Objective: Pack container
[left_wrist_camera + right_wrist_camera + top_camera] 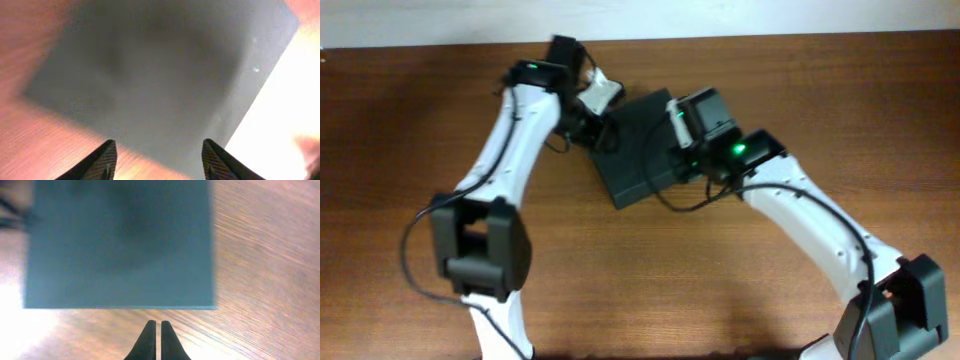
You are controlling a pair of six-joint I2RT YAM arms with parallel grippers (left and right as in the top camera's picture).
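1. Task obj: the dark green-black matte, roughly square cardboard container [638, 150] lies flat on the brown wood-grain bench [820, 100], about mid-bench. It is turned diagonal to the bench edges, and the top looks flat, so I judge the lid is down.
2. L gripper [158, 145]: fingers stand well apart w/ nothing between them and no grip on anything. In the L wrist view the container is straight ahead and fills most of the frame; its near edge runs slantwise just beyond the fingertips.
3. R gripper [155, 325]: fingers pressed together, empty. In the R wrist view the container is dead ahead, its near edge square-on to the tips, w/ a thin strip of bare bench between, so close but apart.
4. Overhead: L arm is at the container's far-left side and R arm at its right side, so the box sits between the two.
5. Long axis: none to speak of, since the box is approx square; the edge facing each gripper matters more.
6. Nearer arm: both are close. The view's blurred, so can't tell if L touches; R doesn't.
7. Judgement: w/ spread fingers, L looks better set for any next grasp, while R suits only pushing or pressing.
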